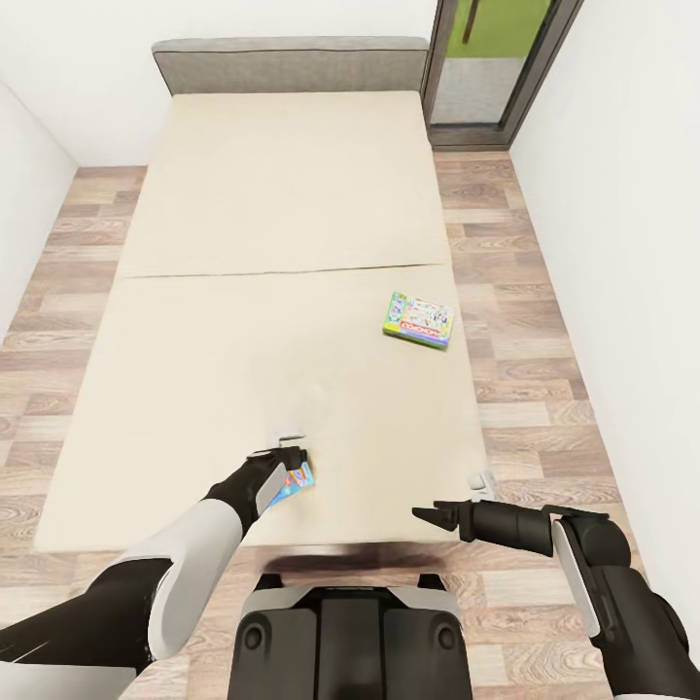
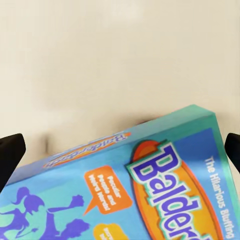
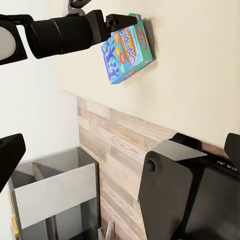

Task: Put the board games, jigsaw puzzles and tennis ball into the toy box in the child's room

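Cardboard is what the left gripper (image 1: 289, 455) has to deal with: a flat blue board game (image 3: 127, 48) with purple lettering lies near the foot edge of the bed (image 1: 282, 243), and in the right wrist view the black fingers close on one short end of it, so the jaws look to be pinching the box by its edge. The left wrist view has the printed lid (image 2: 150, 185) tilted between the two fingertips, one corner raised off the beige mattress. Such a box is probably light and stiff, yet its glossy print may be slippery, and a grip at one end lets the far end swing or sag; a hold nearer the middle of a long side would likely steady it. Squeezing hard could dent the thin walls or pop the lid. The second board game (image 1: 419, 321), with its red banner, rests flat further up the bed toward the robot's right, well apart from both arms. The right gripper (image 1: 436, 514) hovers over the bed's foot edge with its jaws spread and empty.
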Controlling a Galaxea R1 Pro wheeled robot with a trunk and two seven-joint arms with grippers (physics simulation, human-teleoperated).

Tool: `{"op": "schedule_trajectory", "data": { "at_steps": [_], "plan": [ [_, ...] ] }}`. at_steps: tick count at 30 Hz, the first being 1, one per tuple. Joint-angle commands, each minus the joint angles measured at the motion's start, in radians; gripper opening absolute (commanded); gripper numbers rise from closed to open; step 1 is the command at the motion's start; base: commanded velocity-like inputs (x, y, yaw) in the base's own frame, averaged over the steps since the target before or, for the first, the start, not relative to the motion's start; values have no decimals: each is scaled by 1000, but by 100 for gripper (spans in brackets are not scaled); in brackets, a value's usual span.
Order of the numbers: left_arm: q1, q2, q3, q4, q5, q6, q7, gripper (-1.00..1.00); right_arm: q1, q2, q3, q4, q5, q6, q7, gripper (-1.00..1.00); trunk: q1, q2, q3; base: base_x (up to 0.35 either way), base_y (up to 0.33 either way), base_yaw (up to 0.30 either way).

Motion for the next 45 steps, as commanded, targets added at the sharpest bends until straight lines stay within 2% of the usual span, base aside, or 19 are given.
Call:
{"op": "schedule_trajectory", "data": {
  "at_steps": [1, 29, 45],
  "plan": [
    [0, -1, 6, -2, 0, 6, 2, 100, 0, 0, -1, 0, -3, 8, 1, 100, 1, -2, -1, 0, 0, 0],
    [0, -1, 4, 0, -2, 7, 1, 100, 0, 0, -1, 1, -3, 8, 1, 100, 1, -2, -1, -76, -13, 0],
    [0, -1, 3, 0, -2, 7, 1, 100, 0, 0, -1, 7, -3, -12, -2, 100, 1, -2, -1, -7, -3, 0]
  ]
}}
